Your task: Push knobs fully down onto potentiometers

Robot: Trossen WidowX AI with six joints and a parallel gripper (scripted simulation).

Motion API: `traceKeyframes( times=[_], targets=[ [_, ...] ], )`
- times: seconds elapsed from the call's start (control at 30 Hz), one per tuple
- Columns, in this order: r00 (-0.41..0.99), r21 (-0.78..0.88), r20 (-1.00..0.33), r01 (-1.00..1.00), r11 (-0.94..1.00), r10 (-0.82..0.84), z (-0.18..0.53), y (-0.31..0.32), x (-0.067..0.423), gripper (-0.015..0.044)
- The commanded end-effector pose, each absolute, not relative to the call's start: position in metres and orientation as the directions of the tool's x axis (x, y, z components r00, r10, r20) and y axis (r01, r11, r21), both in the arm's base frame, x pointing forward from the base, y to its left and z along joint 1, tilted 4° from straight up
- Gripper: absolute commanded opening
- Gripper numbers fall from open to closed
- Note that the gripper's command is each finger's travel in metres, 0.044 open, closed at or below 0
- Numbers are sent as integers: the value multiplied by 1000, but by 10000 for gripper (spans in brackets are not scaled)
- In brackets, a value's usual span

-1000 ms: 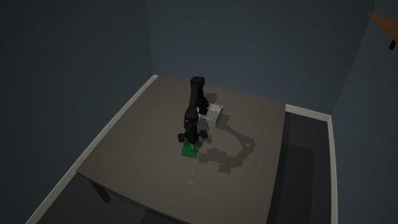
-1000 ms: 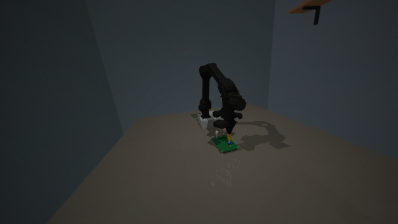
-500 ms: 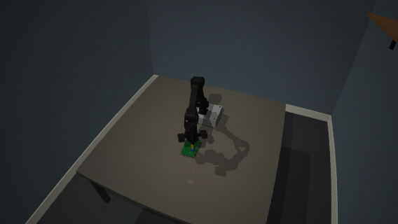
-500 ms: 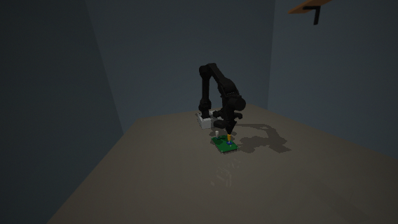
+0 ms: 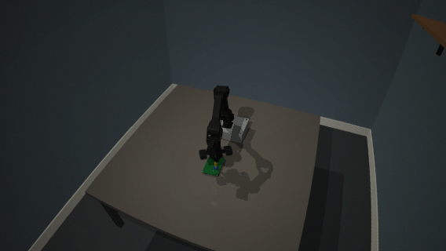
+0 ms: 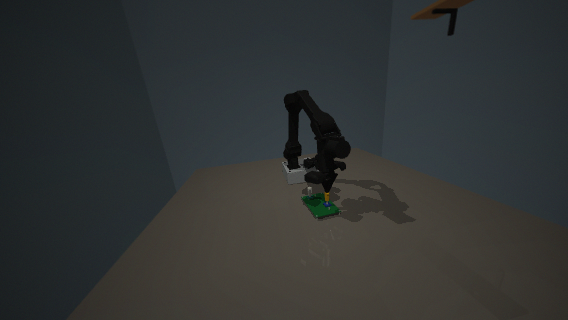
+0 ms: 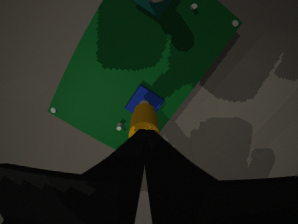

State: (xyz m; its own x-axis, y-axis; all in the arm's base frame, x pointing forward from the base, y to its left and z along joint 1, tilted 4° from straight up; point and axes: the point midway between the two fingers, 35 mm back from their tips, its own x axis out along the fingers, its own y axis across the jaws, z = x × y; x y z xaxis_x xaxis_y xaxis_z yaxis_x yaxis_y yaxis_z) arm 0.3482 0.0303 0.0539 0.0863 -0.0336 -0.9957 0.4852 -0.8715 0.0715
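Note:
The green circuit board (image 5: 207,170) (image 6: 320,211) (image 7: 80,95) stands on the table. A yellow knob (image 5: 215,164) (image 6: 327,196) (image 7: 144,117) stands upright over the blue potentiometer (image 5: 216,168) (image 6: 327,204) (image 7: 137,96); a bit of pale shaft seems to show between them in the wrist view. My gripper (image 6: 327,190) (image 7: 145,136) is shut and empty, its tips right above the yellow knob's top, touching it or nearly so. A white knob (image 6: 310,190) stands at the board's far side; its teal potentiometer (image 7: 150,7) is cut off at the top of the wrist view.
The arm's pale base (image 5: 236,129) (image 6: 295,175) stands behind the board. Small pale posts (image 7: 194,6) (image 7: 119,128) stick up from the board, and pale dots (image 7: 53,110) (image 7: 235,23) mark its corners. The arm's shadow falls across the board and beside it.

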Motion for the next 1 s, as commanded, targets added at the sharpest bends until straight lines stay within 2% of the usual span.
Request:
traceKeyframes(
  times=[0.0,0.97],
  targets=[
    [78,73,-996,484,-872,-41,36,29,353,0],
    [78,73,-996,484,-872,-41,29,28,353,0]
  ],
)
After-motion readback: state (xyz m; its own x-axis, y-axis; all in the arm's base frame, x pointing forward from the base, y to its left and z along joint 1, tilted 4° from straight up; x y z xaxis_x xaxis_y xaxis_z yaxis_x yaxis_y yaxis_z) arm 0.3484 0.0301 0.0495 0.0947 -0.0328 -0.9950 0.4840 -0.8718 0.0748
